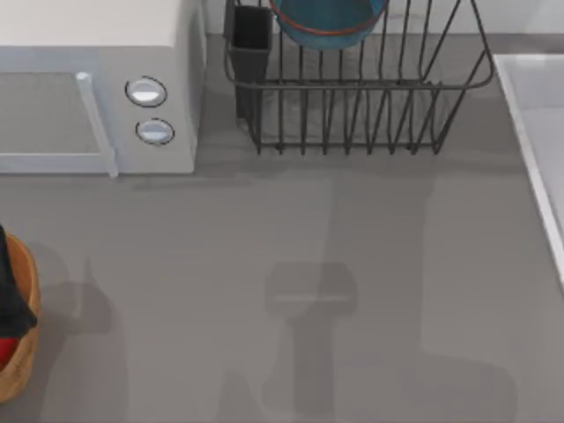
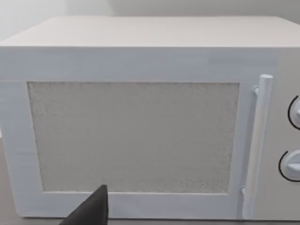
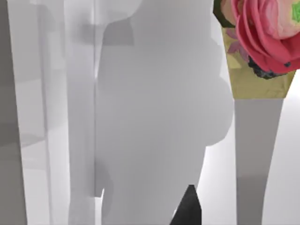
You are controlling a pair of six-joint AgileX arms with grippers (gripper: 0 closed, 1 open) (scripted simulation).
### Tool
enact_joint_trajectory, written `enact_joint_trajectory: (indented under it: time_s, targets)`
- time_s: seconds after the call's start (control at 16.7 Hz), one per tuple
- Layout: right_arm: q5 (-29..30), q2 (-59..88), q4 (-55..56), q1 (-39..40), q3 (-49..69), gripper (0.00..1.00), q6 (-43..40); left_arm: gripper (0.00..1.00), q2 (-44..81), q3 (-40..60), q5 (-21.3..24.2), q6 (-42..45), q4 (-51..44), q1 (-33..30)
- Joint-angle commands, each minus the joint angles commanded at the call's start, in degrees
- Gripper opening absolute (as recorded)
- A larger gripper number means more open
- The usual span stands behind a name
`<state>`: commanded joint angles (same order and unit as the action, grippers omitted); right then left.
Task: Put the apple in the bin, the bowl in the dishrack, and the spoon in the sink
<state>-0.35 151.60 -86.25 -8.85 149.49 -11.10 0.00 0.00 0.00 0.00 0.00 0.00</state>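
Note:
The teal-blue bowl (image 1: 328, 22) with its reddish rim rests inside the black wire dishrack (image 1: 361, 97) at the back of the table. At the left edge stands the tan bin (image 1: 26, 304); a red patch of the apple (image 1: 5, 352) lies in its dark inside. The pale sink (image 1: 538, 141) runs along the right edge. A dark tip of my left gripper (image 2: 93, 211) points at the microwave's door. A dark tip of my right gripper (image 3: 188, 206) hangs before pale white walls. A pink-flowered, yellow shape (image 3: 258, 42) is there too; I cannot tell whether it is the spoon.
The white microwave (image 1: 97, 88) with two round knobs (image 1: 146, 92) stands at the back left, its door handle (image 2: 260, 145) upright. A black cutlery cup (image 1: 251, 44) sits at the dishrack's left corner. Arm shadows fall across the grey tabletop (image 1: 308, 300).

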Motion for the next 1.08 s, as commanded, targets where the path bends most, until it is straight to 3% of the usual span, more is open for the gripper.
enact_joint_trajectory:
  time_s: [0.24, 0.54, 1.08]
  targets:
    - [0.14, -3.02, 6.87, 0.06, -10.27, 0.0, 0.04, 1.0, 0.0, 0.0, 0.0, 0.0, 0.0, 0.0]
    - [0.18, -3.64, 8.24, 0.07, -11.81, 0.0, 0.04, 1.0, 0.0, 0.0, 0.0, 0.0, 0.0, 0.0]
    - [0.18, -3.64, 8.24, 0.07, -11.81, 0.68, 0.04, 1.0, 0.0, 0.0, 0.0, 0.0, 0.0, 0.0]
